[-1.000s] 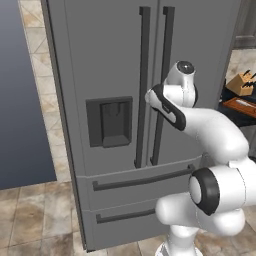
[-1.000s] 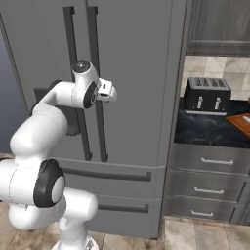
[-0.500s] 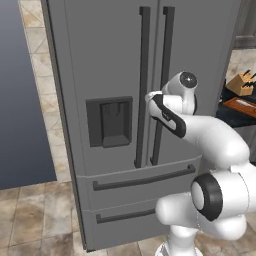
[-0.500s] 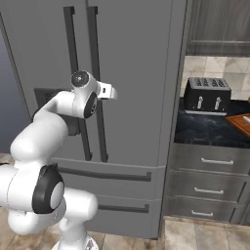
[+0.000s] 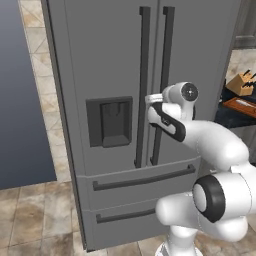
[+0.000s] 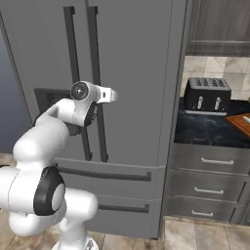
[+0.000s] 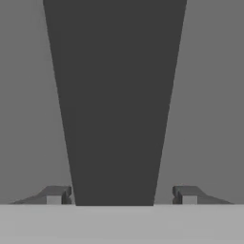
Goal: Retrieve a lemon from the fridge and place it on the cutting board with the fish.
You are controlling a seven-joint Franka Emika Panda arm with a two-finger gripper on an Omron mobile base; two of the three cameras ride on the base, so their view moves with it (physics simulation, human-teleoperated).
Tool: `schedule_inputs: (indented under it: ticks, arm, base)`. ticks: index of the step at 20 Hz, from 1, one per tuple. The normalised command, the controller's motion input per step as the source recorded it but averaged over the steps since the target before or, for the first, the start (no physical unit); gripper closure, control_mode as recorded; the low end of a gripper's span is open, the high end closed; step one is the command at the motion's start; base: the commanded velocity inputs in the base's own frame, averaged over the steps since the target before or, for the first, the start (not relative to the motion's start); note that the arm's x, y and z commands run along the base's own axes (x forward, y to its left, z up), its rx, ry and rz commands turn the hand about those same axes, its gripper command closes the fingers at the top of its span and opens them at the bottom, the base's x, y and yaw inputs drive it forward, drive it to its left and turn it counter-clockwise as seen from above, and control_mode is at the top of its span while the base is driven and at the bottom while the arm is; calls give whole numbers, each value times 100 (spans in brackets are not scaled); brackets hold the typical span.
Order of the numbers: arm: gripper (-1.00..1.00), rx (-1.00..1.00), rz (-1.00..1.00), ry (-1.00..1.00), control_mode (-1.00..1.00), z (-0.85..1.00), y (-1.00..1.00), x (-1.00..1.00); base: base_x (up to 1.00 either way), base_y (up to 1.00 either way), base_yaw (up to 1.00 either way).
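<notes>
The grey fridge (image 5: 110,60) (image 6: 141,73) stands shut, so the lemon is hidden. My gripper (image 5: 149,100) (image 6: 111,95) is pressed up to the fridge's right dark vertical handle (image 5: 143,75), about mid-height. In the hand view one dark handle (image 7: 114,95) runs straight between my fingertips (image 7: 58,194), and my gripper (image 7: 122,195) is open around it with a small gap on one side. The reddish-brown cutting board (image 5: 241,106) (image 6: 240,122) lies on the counter to the right, with the pale fish (image 5: 246,102) on it.
A tan knife block (image 5: 242,82) stands behind the board. A black toaster (image 6: 207,95) sits on the dark counter (image 6: 205,129) above grey drawers (image 6: 210,190). A dark dispenser panel (image 5: 110,121) is on the left door, and a blue wall (image 5: 22,100) lies left of the fridge.
The hand has dropped lower and moved in against the right fridge handle. The fridge doors have stayed shut.
</notes>
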Motion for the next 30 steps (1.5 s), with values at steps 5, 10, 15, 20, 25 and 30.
schedule_inputs:
  ticks: [5, 10, 15, 20, 25, 30]
  arm:
    - [100, 0, 0, -2, -100, 0, 0, 12]
    - [100, 2, 0, 0, -100, 9, -25, -25]
    - [100, 6, 0, 0, -100, 24, -57, -80]
    - [100, 15, 0, 7, -100, 21, -97, -81]
    - [100, 13, 0, 22, -100, 41, -98, -99]
    - [100, 16, 0, 29, -100, 53, -100, -100]
  base:
    - [0, 0, 0]
    - [0, 0, 0]
    - [0, 0, 0]
    - [0, 0, 0]
    - [0, 0, 0]
    - [0, 0, 0]
